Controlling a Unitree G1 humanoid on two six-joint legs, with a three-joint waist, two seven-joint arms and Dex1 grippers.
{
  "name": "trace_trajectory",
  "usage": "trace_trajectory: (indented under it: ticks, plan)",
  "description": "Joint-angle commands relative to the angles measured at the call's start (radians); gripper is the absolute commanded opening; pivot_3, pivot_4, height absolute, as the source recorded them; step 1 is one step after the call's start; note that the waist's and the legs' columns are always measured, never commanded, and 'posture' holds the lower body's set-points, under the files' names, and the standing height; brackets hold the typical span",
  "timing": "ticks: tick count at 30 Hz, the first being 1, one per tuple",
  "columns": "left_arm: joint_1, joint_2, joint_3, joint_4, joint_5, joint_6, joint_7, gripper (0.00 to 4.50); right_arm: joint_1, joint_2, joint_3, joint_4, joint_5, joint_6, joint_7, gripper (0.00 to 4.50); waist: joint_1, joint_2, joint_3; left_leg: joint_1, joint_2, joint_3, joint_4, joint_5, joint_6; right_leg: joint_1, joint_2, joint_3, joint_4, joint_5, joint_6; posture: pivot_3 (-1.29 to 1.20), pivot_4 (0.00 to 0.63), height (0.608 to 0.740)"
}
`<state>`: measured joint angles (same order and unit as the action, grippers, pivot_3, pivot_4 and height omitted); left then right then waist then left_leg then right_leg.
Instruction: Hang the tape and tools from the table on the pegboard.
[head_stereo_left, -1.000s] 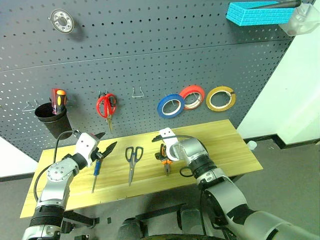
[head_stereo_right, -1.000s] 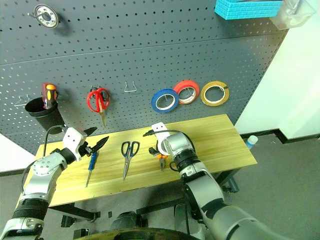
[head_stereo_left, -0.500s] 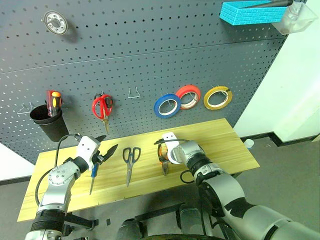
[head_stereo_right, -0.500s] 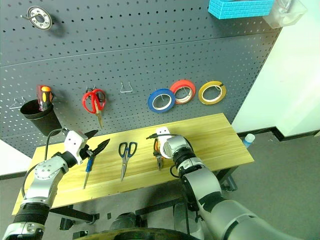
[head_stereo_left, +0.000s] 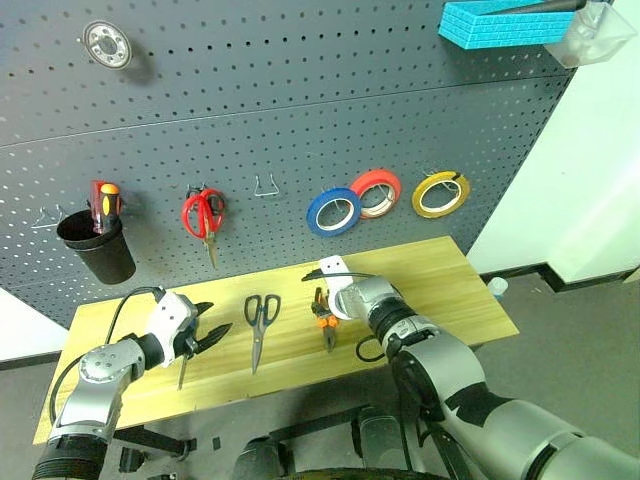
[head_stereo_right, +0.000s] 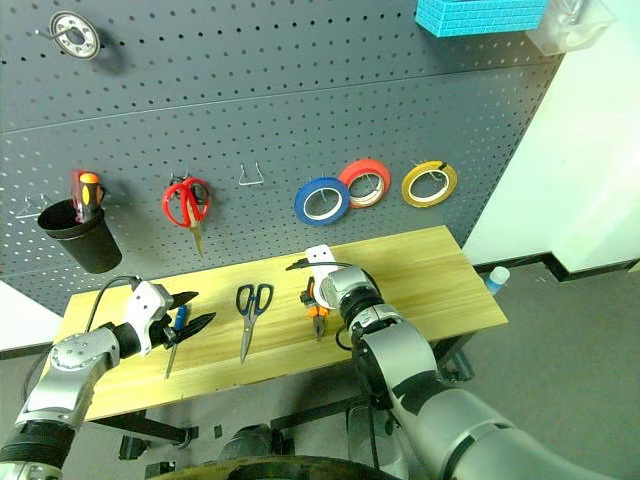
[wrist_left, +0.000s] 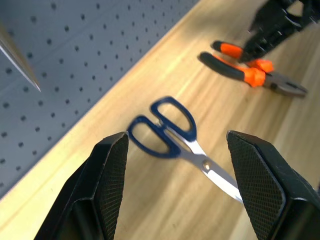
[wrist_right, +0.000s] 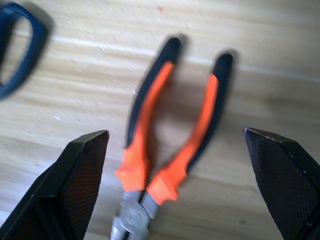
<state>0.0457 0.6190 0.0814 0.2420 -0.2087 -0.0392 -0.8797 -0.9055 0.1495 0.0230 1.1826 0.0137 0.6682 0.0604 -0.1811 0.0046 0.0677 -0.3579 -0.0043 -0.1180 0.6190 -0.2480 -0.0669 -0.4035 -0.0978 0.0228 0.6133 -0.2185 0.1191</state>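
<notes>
Gaping wide, R gripper (wrist_right: 175, 150) straddles 1 pliers (wrist_right: 170, 145) mid-table (head_stereo_left: 440, 280); L gripper (head_stereo_left: 210, 330) open, empty, over 1 blue screwdriver (head_stereo_right: 172, 340). 1 dark scissors (head_stereo_left: 260, 318) between. 3 tape rolls on pegboard (head_stereo_left: 300, 110), yellow tape (head_stereo_left: 441, 194) rightmost.

Workshop / tool-bench setting. Evidence: large dark grey pegboard (head_stereo_left: 300, 120) w/ metal hooks covers back wall; hung on it are 3 tape rolls, blue (head_stereo_left: 338, 211), red (head_stereo_left: 378, 192), yellow (head_stereo_left: 441, 194), plus red-handled scissors (head_stereo_left: 203, 216) and a black cup (head_stereo_left: 97, 244) holding a screwdriver. Wood-grain table (head_stereo_left: 440, 285) on dark metal frame below. Hand tools on top: pliers (wrist_right: 170, 145) between right gripper's fingers, dark-handled scissors (wrist_left: 175, 135) just ahead of left fingers. Grey floor, white wall adj.
</notes>
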Motion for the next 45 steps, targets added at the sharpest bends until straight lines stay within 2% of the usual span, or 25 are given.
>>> trace_trajectory:
  ticks: [1,15,32,45]
  plan:
    - [0.002,0.034,-0.005,-0.029,-0.003,0.024,-0.040,3.28,-0.022,0.108,-0.009,0.022,0.010,-0.026,-0.011,4.49,-0.001,0.000,0.000,0.000,0.000,0.000,0.000,0.000,0.000,0.000,0.000,0.000,0.000,0.000,0.000,-0.12,0.000,0.738]
    - [-0.001,0.059,-0.016,-0.029,0.003,0.039,-0.077,3.28,-0.014,0.145,0.000,0.080,0.008,-0.045,-0.012,4.49,0.000,0.000,0.000,0.001,0.000,-0.001,-0.005,0.000,0.000,-0.002,0.001,0.001,0.000,-0.001,-0.002,-0.10,0.000,0.738]
    - [0.109,0.060,0.008,-0.139,-0.012,0.076,-0.055,3.28,0.040,0.168,0.050,0.090,-0.019,-0.053,-0.009,4.49,0.002,0.000,0.000,0.001,0.000,-0.001,-0.005,0.000,0.000,-0.002,0.001,0.001,0.000,-0.001,-0.002,-0.07,0.000,0.738]
    - [0.105,0.054,0.012,-0.150,-0.015,0.090,-0.041,3.28,0.057,0.116,0.075,0.102,-0.051,-0.049,-0.036,4.49,0.003,0.000,0.000,0.001,0.000,-0.001,-0.005,0.000,0.000,-0.002,0.001,0.001,0.000,-0.001,-0.002,-0.08,0.000,0.738]
